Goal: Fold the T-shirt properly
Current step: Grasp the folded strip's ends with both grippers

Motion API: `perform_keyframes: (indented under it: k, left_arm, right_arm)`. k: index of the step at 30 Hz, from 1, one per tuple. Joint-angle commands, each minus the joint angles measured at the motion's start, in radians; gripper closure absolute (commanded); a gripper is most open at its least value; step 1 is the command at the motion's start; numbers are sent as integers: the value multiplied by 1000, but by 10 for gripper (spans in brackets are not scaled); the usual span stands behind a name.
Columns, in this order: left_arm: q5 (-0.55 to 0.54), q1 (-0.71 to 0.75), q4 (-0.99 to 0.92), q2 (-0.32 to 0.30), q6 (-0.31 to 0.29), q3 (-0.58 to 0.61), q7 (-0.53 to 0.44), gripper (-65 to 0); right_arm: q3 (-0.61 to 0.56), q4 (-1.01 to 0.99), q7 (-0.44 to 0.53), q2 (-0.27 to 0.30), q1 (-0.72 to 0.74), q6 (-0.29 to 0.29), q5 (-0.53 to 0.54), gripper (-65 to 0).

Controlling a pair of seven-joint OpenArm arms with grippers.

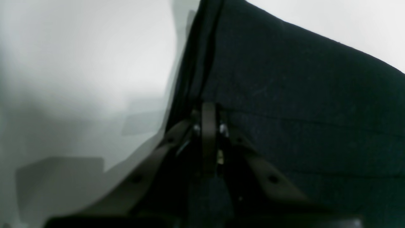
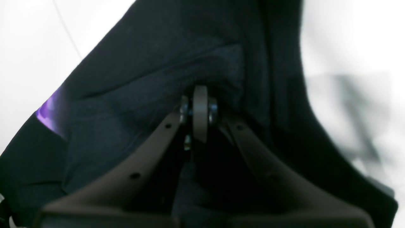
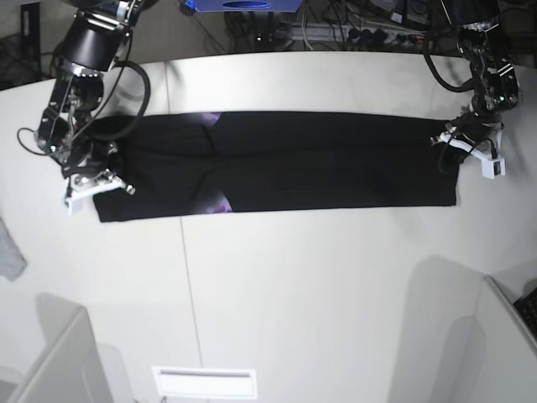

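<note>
The black T-shirt [image 3: 319,164] lies flat on the white table [image 3: 294,285] as a long band running left to right, with bits of purple print [image 3: 220,204] showing at its folds. My left gripper [image 3: 449,141] is at the band's right end, and in the left wrist view this gripper [image 1: 208,110] is shut on the edge of the T-shirt [image 1: 300,79]. My right gripper [image 3: 107,172] is at the band's left end. Up close in the right wrist view, that gripper [image 2: 200,95] is shut on the T-shirt [image 2: 142,63], beside a purple patch [image 2: 49,114].
A small grey cloth scrap [image 3: 8,248] lies at the table's left edge. Grey partition panels stand at the bottom left [image 3: 50,361] and bottom right [image 3: 503,336]. A white slotted plate [image 3: 204,382] sits near the front edge. Cables and equipment [image 3: 336,25] lie behind the table.
</note>
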Motion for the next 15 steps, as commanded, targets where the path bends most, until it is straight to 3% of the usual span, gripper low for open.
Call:
perform_keyframes:
  k: [1, 8, 10, 15]
  left_arm:
    - [33, 1, 4, -17, 22, -11, 28, 0]
    - [27, -7, 128, -23, 22, -19, 28, 0]
    - [26, 0, 202, -18, 22, -71, 41, 0]
    - [24, -10, 377, 12, 16, -265, 224, 0]
  right_arm:
    - [6, 18, 7, 12, 12, -7, -5, 0]
    - [0, 127, -1, 0, 4, -4, 1, 0]
    - [0, 181, -13, 0, 0, -3, 2, 0]
    - [0, 377, -75, 0, -46, 0, 4, 0]
